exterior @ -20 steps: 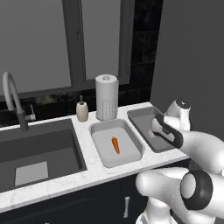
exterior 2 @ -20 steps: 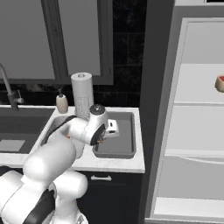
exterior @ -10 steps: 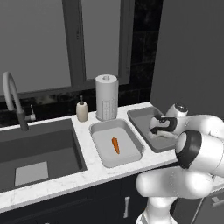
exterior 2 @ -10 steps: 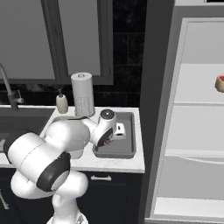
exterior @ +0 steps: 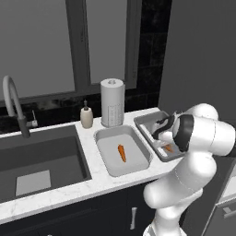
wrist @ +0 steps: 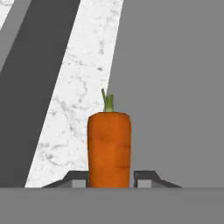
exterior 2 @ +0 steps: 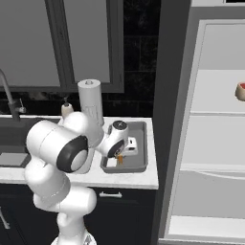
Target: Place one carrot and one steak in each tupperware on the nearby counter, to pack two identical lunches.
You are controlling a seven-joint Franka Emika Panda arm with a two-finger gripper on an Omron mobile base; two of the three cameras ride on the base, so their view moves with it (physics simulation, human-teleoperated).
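A small orange carrot (wrist: 109,148) stands between my gripper's (wrist: 111,179) two tips, which press against its sides. The hand (exterior 2: 118,160) hangs low inside the darker grey tupperware (exterior 2: 139,163) at the counter's right end, and the held carrot (exterior: 168,148) shows just over the tray floor. A second carrot (exterior: 121,153) lies in the lighter tupperware (exterior: 110,165) to the left. On a shelf of the open fridge at the far right sits a red-topped steak (exterior 2: 240,91).
A paper towel roll (exterior: 112,102) and a soap bottle (exterior: 86,116) stand behind the trays. The dark sink (exterior: 41,161) with its faucet (exterior: 11,101) takes up the left. The white marbled counter (wrist: 83,100) ends just right of the darker tray.
The arm has folded round and the hand has sunk lower into the darker tray with the carrot. The carrot in the lighter tray has not moved.
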